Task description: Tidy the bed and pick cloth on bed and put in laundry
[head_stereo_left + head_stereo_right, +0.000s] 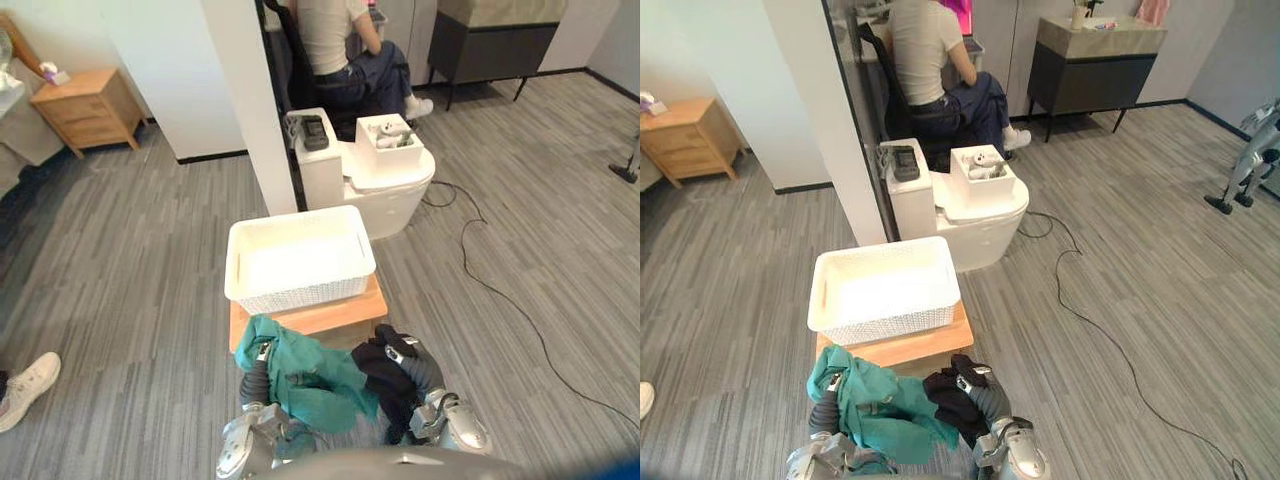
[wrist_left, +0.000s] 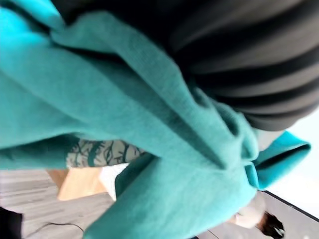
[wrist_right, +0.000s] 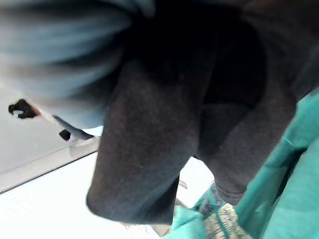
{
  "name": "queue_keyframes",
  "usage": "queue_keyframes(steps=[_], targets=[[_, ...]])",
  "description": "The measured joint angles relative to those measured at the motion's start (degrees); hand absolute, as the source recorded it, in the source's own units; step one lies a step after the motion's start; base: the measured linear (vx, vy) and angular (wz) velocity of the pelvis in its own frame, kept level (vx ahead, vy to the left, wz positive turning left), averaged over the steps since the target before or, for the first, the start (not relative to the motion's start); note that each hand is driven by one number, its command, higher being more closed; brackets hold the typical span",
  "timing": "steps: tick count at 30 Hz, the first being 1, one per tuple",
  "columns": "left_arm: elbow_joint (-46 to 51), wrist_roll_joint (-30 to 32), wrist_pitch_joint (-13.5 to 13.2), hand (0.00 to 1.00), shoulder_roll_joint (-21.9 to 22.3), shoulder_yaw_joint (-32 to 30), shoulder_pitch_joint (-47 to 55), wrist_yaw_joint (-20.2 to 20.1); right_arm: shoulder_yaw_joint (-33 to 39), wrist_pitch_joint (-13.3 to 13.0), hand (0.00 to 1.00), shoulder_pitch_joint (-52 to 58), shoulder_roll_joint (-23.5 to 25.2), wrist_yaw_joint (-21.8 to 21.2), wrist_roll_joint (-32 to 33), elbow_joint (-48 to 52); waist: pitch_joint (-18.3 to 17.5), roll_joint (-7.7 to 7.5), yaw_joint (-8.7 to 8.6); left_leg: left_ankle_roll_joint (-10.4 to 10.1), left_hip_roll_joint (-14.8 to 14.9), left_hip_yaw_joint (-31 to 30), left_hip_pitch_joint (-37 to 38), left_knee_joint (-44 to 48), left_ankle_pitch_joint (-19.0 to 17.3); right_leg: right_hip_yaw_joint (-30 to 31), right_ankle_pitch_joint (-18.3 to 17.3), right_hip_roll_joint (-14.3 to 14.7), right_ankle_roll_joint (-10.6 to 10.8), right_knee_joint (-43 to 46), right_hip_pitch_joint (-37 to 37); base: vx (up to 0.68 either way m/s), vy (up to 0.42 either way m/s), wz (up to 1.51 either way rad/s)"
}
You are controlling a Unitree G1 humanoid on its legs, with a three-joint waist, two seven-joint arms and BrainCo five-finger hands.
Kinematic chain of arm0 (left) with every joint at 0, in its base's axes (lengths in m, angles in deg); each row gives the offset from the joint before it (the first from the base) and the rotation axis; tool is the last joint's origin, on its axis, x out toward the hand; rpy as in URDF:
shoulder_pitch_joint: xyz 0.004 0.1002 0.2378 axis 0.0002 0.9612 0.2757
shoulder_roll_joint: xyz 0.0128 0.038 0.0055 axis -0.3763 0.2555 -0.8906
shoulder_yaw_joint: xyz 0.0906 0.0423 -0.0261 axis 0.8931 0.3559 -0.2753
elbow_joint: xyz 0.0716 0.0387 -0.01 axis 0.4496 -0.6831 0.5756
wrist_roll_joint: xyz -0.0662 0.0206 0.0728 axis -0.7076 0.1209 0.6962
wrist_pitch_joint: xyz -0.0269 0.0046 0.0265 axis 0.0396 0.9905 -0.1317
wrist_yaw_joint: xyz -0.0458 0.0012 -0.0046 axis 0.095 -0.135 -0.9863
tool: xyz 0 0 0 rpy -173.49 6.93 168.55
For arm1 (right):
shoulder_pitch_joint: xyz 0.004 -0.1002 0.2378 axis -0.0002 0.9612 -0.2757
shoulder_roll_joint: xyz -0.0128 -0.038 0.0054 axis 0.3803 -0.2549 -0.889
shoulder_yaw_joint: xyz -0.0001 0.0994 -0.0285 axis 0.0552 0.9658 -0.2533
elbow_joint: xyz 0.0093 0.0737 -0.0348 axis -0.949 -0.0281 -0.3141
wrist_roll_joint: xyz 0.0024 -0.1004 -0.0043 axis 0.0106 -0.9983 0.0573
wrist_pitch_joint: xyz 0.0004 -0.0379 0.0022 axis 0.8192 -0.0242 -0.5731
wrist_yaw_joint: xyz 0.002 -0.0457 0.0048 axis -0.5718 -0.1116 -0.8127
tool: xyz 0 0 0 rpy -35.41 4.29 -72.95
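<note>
Soft matt teal cloth (image 1: 312, 382), matt black cloth (image 1: 384, 374), white plastic laundry basket (image 1: 300, 293) — lattice-textured wall, smooth light wood stool (image 1: 322, 317), grey wood-grain floor (image 1: 140, 270).

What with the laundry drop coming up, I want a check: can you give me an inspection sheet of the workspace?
Surface: grey plank floor; a low wooden stool stands before the robot.
Job's things: white basket on the stool, nothing seen inside; teal cloth draped over the left hand; black cloth over the right hand.
Clutter: nothing seen.
Hands: both just short of the basket, covered by cloth; grip hidden.
Cables: black cable runs over the floor right of the basket.
Surroundings: seated person behind a white unit; wooden nightstand far left; a person's shoe lower left.
</note>
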Motion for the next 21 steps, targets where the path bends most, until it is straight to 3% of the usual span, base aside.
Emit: queue_keyframes(steps=[1, 3, 5, 7, 8, 10, 12, 13, 16, 21], targets=[[-0.1, 0.0, 0.2, 1.00, -0.3, 0.0, 0.1, 0.0, 0.2, 0.3, 1.00, -0.2, -0.4, 0.1, 0.0, -0.3, -0.9, -0.07, -0.17, 0.4, -1.3, 0.0, 0.8, -2.2, 1.0, -0.1, 0.3, -0.9, 0.7, 0.1, 0.5, 0.19, 0.190, 0.30], [-0.2, 0.1, 0.5, 1.00, -0.8, 0.0, -0.6, 0.0, 0.5, 0.3, 1.00, -0.5, -0.1, 0.5, 0.1, -0.3, -2.0, -1.80, -1.09, 0.4, -4.5, -0.5, 1.8, -6.4, 3.4, -1.0, -1.4, -3.9, 2.3, 3.7, -1.4, 0.16, 0.155, 0.37], [-0.8, 0.2, 1.8, 1.00, -1.8, 1.2, -2.7, 0.1, 1.2, 0.3, 1.00, -1.1, -0.1, 2.1, 0.1, -0.8, -0.8, -4.09, -1.77, 1.4, -9.5, -2.7, 4.3, -9.5, 4.3, -1.2, -6.0, -9.6, 3.1, 16.5, -5.2, 0.15, 0.167, 0.53], [-1.4, 1.5, 2.0, 1.00, -2.5, 1.8, -3.8, 0.0, 1.5, 0.3, 1.00, -1.4, 0.3, 2.9, 0.1, -2.3, -0.4, -4.19, -2.64, 2.2, -10.3, -4.7, 5.9, -9.7, 4.0, -0.8, -5.8, -11.1, 2.8, 24.1, -6.9, 0.12, 0.086, 0.64], [-1.6, 2.2, 2.0, 1.00, -2.8, 1.9, -4.2, -0.1, 1.4, 0.3, 1.00, -1.3, 0.9, 3.3, 0.0, -3.8, 0.1, -3.84, -3.20, 2.4, -10.2, -6.1, 6.9, -9.5, 3.6, 1.4, -7.6, -10.7, 2.5, 27.4, -8.3, 0.11, 0.040, 0.59], [-2.3, 2.2, 2.0, 1.00, -4.6, 1.2, -4.1, 0.0, -0.2, 0.3, 1.00, -1.4, 2.4, 3.8, 0.0, -4.4, 0.1, -4.77, -3.42, 1.9, -9.8, -7.7, 7.7, -9.4, 3.2, 5.1, -9.0, -8.5, 2.4, 24.9, -9.0, 0.14, -0.052, 0.52], [-2.9, 2.2, 1.9, 1.00, -6.0, 1.2, -4.2, -0.1, -0.5, 0.2, 1.00, -1.4, 3.7, 3.8, 0.1, -5.2, 0.1, -6.15, -3.84, 0.9, -9.9, -9.5, 7.4, -8.3, 2.5, 8.7, -5.5, -6.3, 2.9, 16.2, -7.8, 0.10, -0.129, 0.49], [-4.8, 2.2, 2.0, 1.00, -5.6, 1.3, -4.4, -0.3, -0.4, 0.2, 1.00, -1.8, 3.7, 3.8, 0.1, -6.1, 0.2, -5.94, -4.14, 0.2, -9.4, -9.9, 8.0, -8.2, 2.1, 8.3, -6.1, -5.7, 3.4, 14.6, -6.1, 0.05, -0.104, 0.20], [-5.0, 2.3, 2.0, 1.00, -3.2, 2.7, -2.0, -0.3, -0.4, 0.2, 1.00, -1.7, 1.8, 3.7, 0.1, -6.3, -0.5, -2.96, -4.38, -0.7, -6.8, -9.3, 8.2, -10.0, 2.2, 6.8, -5.0, -3.5, 2.8, 10.4, -4.6, 0.10, -0.088, -0.01], [-5.0, 2.2, 2.0, 1.00, -2.3, 3.8, -1.6, -1.4, -1.2, 0.2, 1.00, -2.8, 1.9, 2.4, 0.1, -6.3, -1.2, -2.07, -4.18, -1.5, -4.8, -7.3, 8.8, -12.3, 2.7, 6.6, -2.8, -1.4, 2.3, 5.4, -2.8, 0.08, -0.019, -0.05]])
